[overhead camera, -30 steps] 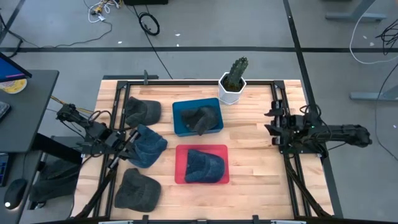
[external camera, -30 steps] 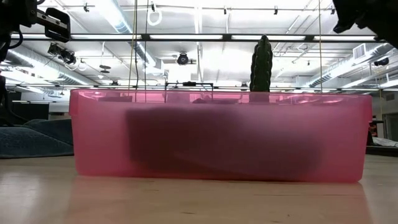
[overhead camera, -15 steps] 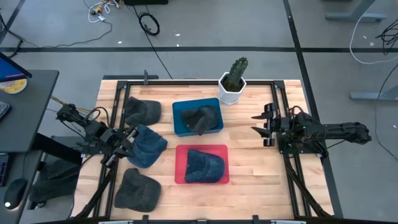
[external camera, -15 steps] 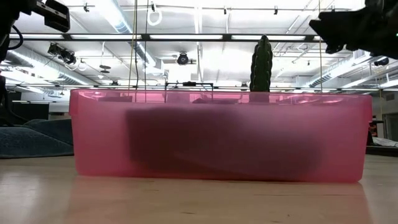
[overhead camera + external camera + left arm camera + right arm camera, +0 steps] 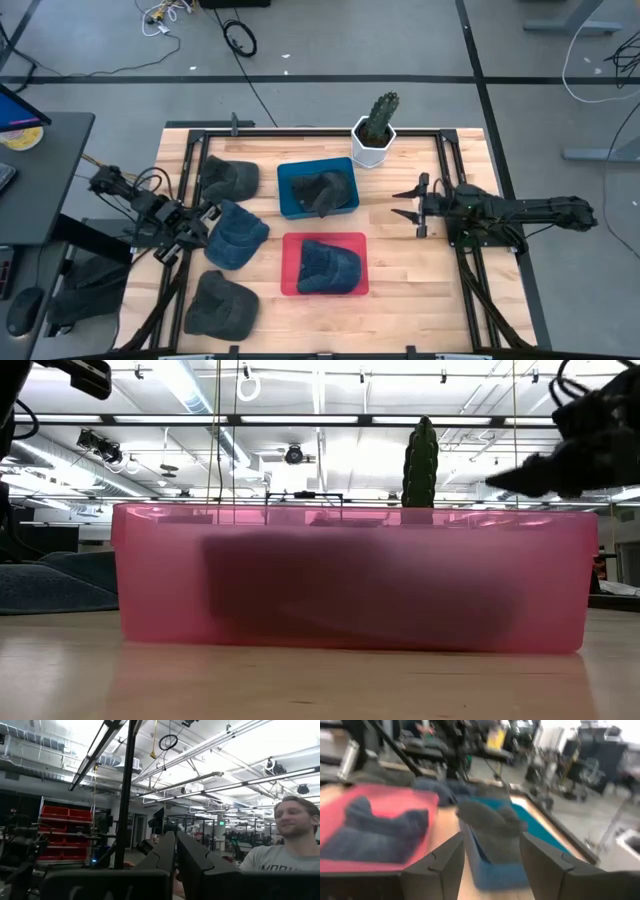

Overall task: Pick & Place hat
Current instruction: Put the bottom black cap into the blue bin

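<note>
Three hats lie on the table's left side in the high view: a dark grey hat (image 5: 228, 178), a blue denim hat (image 5: 238, 236) and a grey hat (image 5: 222, 304). Another grey hat (image 5: 320, 191) sits in the blue bin (image 5: 288, 176), and a blue hat (image 5: 328, 266) sits in the red bin (image 5: 290, 282). My left gripper (image 5: 204, 214) is shut, raised by the denim hat's left edge and pointing into the room (image 5: 175, 854). My right gripper (image 5: 408, 202) is open and hovers right of the blue bin, facing both bins (image 5: 492, 862).
A cactus in a white pot (image 5: 374, 132) stands at the far edge, right of the blue bin. The low view is filled by the red bin's wall (image 5: 350, 575). Bare wood lies between the bins and the right arm. A person shows beyond the table (image 5: 292, 845).
My right gripper has reached from the table's right edge toward the blue bin and come lower in the low view. My left gripper has drawn back a little toward the left edge and risen. The hats have not moved.
</note>
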Motion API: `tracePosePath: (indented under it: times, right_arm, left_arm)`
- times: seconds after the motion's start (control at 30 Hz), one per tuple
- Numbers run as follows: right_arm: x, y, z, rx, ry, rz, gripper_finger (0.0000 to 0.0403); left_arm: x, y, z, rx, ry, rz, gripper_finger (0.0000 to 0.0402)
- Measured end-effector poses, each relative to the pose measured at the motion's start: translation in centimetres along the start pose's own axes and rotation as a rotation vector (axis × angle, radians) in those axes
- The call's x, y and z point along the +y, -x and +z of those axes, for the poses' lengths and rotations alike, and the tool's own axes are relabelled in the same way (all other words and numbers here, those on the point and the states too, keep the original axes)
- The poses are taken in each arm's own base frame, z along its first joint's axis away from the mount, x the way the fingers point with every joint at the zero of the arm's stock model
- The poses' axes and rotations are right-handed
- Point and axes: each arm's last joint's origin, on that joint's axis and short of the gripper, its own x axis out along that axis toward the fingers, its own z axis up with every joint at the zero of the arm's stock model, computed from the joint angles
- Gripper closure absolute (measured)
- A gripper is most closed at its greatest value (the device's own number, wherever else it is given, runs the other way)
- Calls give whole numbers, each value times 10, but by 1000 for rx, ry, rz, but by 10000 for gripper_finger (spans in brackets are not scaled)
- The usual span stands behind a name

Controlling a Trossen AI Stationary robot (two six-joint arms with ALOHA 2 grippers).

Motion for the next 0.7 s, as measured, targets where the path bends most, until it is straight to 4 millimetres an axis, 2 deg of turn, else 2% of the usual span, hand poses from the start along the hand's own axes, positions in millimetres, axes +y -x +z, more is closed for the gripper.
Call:
tracePosePath:
  times: [0.23,0.37,0.5,0.7]
  right_arm:
    - [0,0,-1,15,12,-20,210]
    - [0,0,-4,50,-4,-16,210]
    - [0,0,-6,64,-10,-13,210]
    - [0,0,-6,64,-10,-13,210]
  left_arm:
    - [0,-13,3,64,25,9,381]
    - [0,-26,-2,160,1,19,381]
    - [-1,-44,6,200,-24,21,381]
    - [-5,-72,20,387,-4,27,381]
